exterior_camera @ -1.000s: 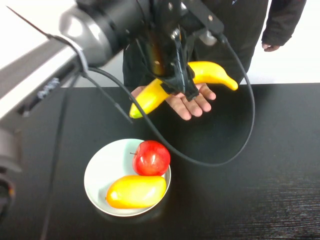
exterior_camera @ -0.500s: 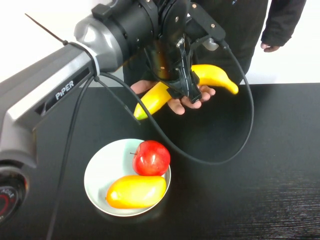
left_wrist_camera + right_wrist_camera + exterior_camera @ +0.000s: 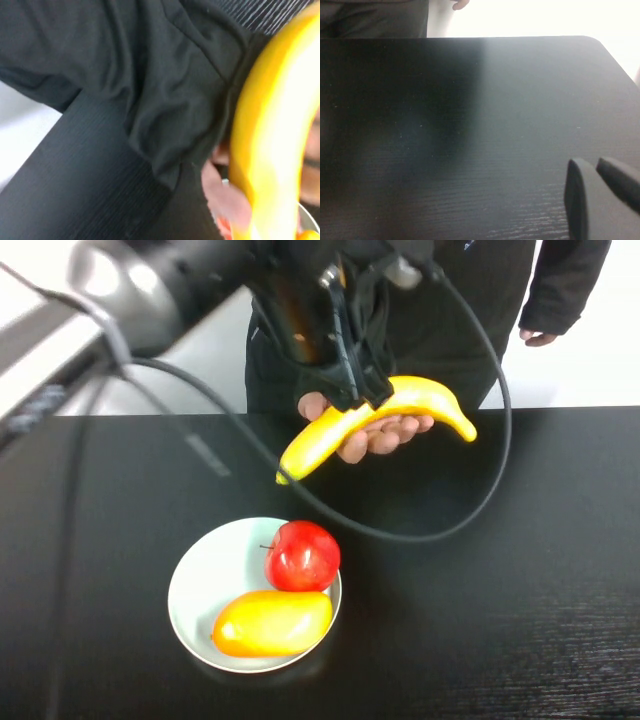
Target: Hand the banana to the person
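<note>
The long yellow banana [image 3: 420, 400] lies across the person's upturned hand [image 3: 385, 435] at the table's far edge. The person [image 3: 480, 300] stands behind the table in a dark top. My left gripper [image 3: 360, 395] hangs just above the banana's middle, its fingers spread, with the tips at the banana's upper edge. In the left wrist view the banana [image 3: 275, 125] fills one side with the hand [image 3: 222, 185] under it. My right gripper [image 3: 600, 180] is shut and empty, low over the bare black table [image 3: 445, 125]; it is out of the high view.
A white plate [image 3: 195, 585] at the table's front left holds a red apple [image 3: 302, 555] and a yellow-orange mango [image 3: 270, 623]. A black cable [image 3: 480, 510] loops from my left arm over the table's middle. The person's other hand [image 3: 540, 337] hangs at the far right.
My left gripper has lifted up off the banana, which stays in the person's hand. The hand's fingers have closed a little around it.
</note>
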`<state>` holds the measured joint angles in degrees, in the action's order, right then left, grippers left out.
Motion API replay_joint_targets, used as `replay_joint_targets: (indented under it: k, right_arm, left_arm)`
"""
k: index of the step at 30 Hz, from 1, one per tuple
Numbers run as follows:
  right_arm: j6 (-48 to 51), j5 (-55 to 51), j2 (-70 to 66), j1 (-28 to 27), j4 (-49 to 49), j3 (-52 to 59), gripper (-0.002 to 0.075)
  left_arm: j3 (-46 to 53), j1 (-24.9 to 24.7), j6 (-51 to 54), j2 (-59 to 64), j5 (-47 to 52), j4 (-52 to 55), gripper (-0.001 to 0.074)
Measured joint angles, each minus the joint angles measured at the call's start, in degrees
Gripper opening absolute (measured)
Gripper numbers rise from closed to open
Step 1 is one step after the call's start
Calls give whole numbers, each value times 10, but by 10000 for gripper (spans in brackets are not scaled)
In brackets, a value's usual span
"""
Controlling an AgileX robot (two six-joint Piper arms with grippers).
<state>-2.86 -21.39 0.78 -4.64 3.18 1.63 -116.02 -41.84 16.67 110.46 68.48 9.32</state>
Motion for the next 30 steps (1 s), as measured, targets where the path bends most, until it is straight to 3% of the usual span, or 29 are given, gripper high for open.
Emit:
replay_joint_targets:
  k: [4,9,12,22,30]
  right_arm:
    - [0,0,0,0,0,0,-7]
    - [0,0,0,0,0,0,-8]
    - [0,0,0,0,0,0,-8]
    - [0,0,0,0,0,0,-8]
    - [0,0,0,0,0,0,-8]
  left_arm:
    - [87,2,-19,-96,-37,2,437]
    - [280,10,-30,-277,-120,11,134]
    - [400,17,-63,-379,-159,22,41]
    - [651,19,-196,-641,-223,47,-1]
    - [719,19,-258,-729,-181,55,-1]
